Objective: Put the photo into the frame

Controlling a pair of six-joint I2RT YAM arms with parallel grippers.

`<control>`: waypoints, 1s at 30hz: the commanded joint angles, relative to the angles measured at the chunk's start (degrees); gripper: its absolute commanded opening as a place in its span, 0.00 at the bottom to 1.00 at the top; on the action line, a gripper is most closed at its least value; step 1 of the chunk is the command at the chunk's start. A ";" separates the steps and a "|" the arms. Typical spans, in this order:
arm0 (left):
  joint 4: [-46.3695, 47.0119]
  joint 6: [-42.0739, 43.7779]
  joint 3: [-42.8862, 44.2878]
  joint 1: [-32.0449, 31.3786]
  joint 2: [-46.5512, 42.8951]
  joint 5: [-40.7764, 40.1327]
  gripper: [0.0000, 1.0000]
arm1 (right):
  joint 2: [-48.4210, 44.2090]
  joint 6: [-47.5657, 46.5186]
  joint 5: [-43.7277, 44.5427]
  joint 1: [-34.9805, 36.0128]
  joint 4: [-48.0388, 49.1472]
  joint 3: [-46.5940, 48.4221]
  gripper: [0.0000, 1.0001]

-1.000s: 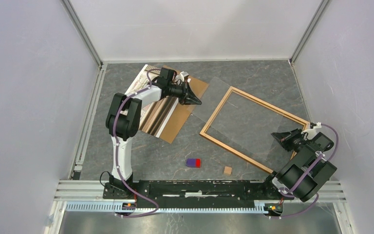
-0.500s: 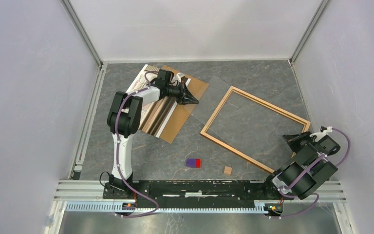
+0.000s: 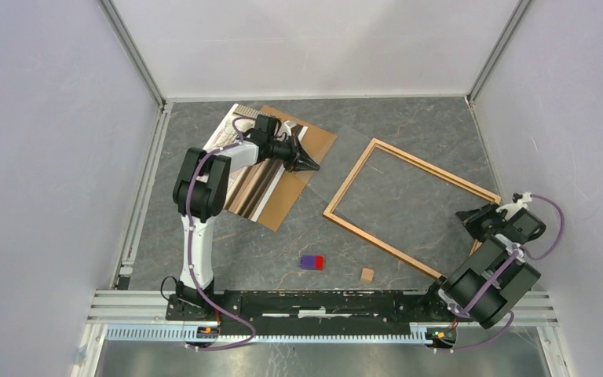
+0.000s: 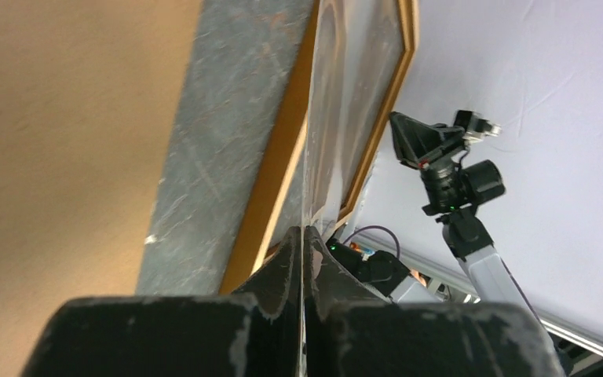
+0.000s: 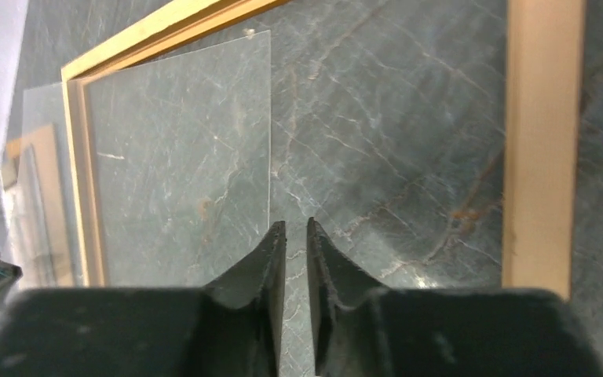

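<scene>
The photo (image 3: 250, 184) lies at the back left on the plain brown backing board (image 3: 320, 140), partly under my left arm. The light wood frame (image 3: 382, 245) lies flat at centre right, with table showing inside it. My left gripper (image 3: 316, 164) is shut on the edge of the clear sheet (image 3: 338, 161), seen edge-on between its jaws (image 4: 305, 232). The sheet (image 5: 180, 173) reaches over the frame's left part. My right gripper (image 3: 465, 217) hangs over the frame's right corner, jaws a narrow gap apart (image 5: 296, 226), empty. The frame's moulding (image 5: 542, 141) is to its right.
A small purple and red block (image 3: 312, 261) and a small wooden block (image 3: 367, 274) lie on the table near the front, below the frame. White walls and metal rails close in the table on three sides.
My right arm has drawn back to the right, off the frame's inside toward its right corner. My left gripper has shifted only slightly, still holding the clear sheet.
</scene>
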 commanded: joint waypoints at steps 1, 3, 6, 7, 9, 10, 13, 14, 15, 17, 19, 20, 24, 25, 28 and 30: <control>-3.91 5.56 -3.21 2.43 -5.54 -5.65 0.02 | -2.72 -3.60 2.39 4.08 -0.38 2.11 0.25; -5.99 8.23 -4.15 3.89 -7.60 -8.77 0.02 | -2.89 -3.91 1.46 7.27 -0.70 2.77 0.30; -10.69 11.79 -3.80 4.97 -8.25 -11.69 0.02 | -3.71 -4.24 1.80 12.95 -1.16 2.02 0.47; -10.99 11.87 -4.22 5.21 -8.16 -12.30 0.02 | -3.61 -4.39 0.75 14.08 -1.00 1.41 0.52; -10.22 11.09 -5.22 5.79 -7.81 -12.74 0.02 | -3.82 -5.46 0.48 16.47 -1.01 0.02 0.63; -10.33 10.93 -5.25 6.21 -7.53 -13.09 0.02 | -3.61 -5.85 0.81 17.67 -0.72 -0.67 0.69; -10.30 10.05 -3.94 7.18 -6.39 -11.94 0.02 | -0.96 -7.01 0.62 20.73 -0.64 -0.72 0.76; -10.94 10.38 -3.32 7.18 -6.41 -11.64 0.02 | 0.55 -7.19 0.75 21.49 -0.71 -0.09 0.76; -12.25 11.01 -2.53 7.22 -6.57 -11.69 0.02 | 1.76 -6.87 0.07 22.43 -0.58 0.83 0.76; -14.39 12.06 -1.65 7.55 -8.16 -11.71 0.02 | 3.09 -4.38 -1.89 24.74 1.85 1.89 0.78; -16.64 13.47 -1.32 8.11 -10.78 -13.82 0.02 | 3.89 -2.42 -0.87 27.91 3.86 2.83 0.84; -17.87 14.53 -0.79 8.32 -11.54 -14.60 0.02 | 4.89 -2.31 -0.24 29.53 3.28 4.21 0.86; -24.40 20.28 0.59 9.07 -13.68 -18.01 0.02 | 10.68 -0.88 3.70 30.88 0.99 11.79 0.89; -24.84 20.80 0.24 9.56 -14.18 -18.18 0.02 | 12.10 0.08 5.49 31.00 1.36 14.04 0.90; -27.28 22.33 -0.13 10.32 -15.24 -19.37 0.02 | 15.12 4.28 10.31 32.50 4.27 17.14 0.91; -28.43 23.34 -0.65 10.51 -16.90 -21.28 0.02 | 17.42 6.19 13.50 34.63 7.15 18.57 0.90</control>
